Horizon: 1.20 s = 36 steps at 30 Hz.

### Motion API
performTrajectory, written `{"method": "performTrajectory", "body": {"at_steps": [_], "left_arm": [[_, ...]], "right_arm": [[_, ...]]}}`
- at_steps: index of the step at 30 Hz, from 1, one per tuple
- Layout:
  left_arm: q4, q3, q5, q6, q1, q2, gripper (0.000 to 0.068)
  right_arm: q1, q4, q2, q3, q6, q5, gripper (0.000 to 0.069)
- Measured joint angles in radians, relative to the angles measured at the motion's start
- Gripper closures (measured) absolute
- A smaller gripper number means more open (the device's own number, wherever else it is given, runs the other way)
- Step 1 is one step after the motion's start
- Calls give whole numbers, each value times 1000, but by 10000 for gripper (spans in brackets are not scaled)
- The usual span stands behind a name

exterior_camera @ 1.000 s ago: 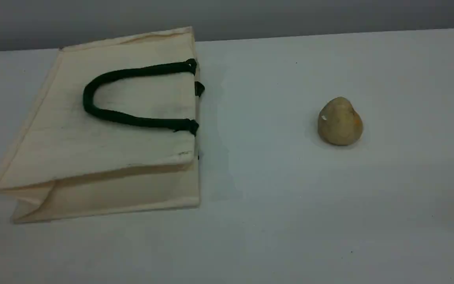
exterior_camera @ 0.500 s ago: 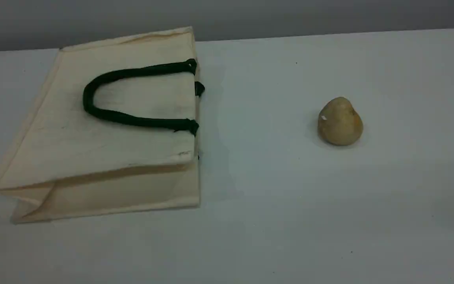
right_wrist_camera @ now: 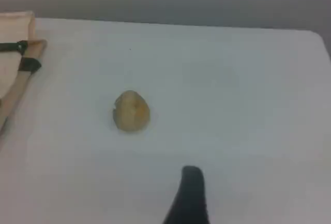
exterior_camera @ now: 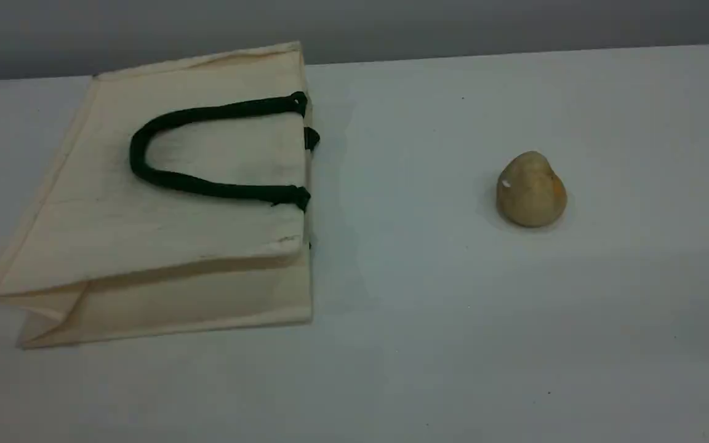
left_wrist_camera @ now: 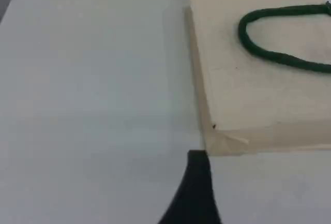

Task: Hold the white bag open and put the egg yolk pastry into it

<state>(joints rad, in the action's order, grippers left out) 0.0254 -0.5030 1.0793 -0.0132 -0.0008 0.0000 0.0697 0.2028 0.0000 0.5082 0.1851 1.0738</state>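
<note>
The white bag (exterior_camera: 145, 215) lies flat on its side at the table's left. Its mouth edge faces right and is pressed shut. One dark green handle (exterior_camera: 136, 154) rests folded back on its upper face. The egg yolk pastry (exterior_camera: 531, 191) sits alone to the right, well apart from the bag. Neither arm shows in the scene view. In the left wrist view one dark fingertip (left_wrist_camera: 196, 190) hovers just off the bag's (left_wrist_camera: 258, 94) bottom corner. In the right wrist view one fingertip (right_wrist_camera: 190, 193) hangs short of the pastry (right_wrist_camera: 131, 111). Both grippers hold nothing.
The table (exterior_camera: 453, 344) is plain white, with its far edge against a grey wall. The bag's mouth corner (right_wrist_camera: 18, 38) shows at the left edge of the right wrist view.
</note>
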Motion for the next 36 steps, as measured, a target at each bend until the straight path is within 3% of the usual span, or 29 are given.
{"method": "performTrajectory", "body": {"at_steps": [16, 21, 25, 36], "left_arm": [[0, 0, 0, -2, -3, 8, 94], [17, -23, -26, -74, -14, 82, 94], [29, -85, -66, -102, -14, 189, 94], [28, -322, -110, -95, -14, 651, 94]], "right_arm": [[-53, 4, 0, -1, -27, -7, 104], [-53, 8, 12, 26, -116, -56, 104], [-53, 7, 130, 83, -129, -99, 104], [-53, 36, 614, 359, -122, -204, 104]]}}
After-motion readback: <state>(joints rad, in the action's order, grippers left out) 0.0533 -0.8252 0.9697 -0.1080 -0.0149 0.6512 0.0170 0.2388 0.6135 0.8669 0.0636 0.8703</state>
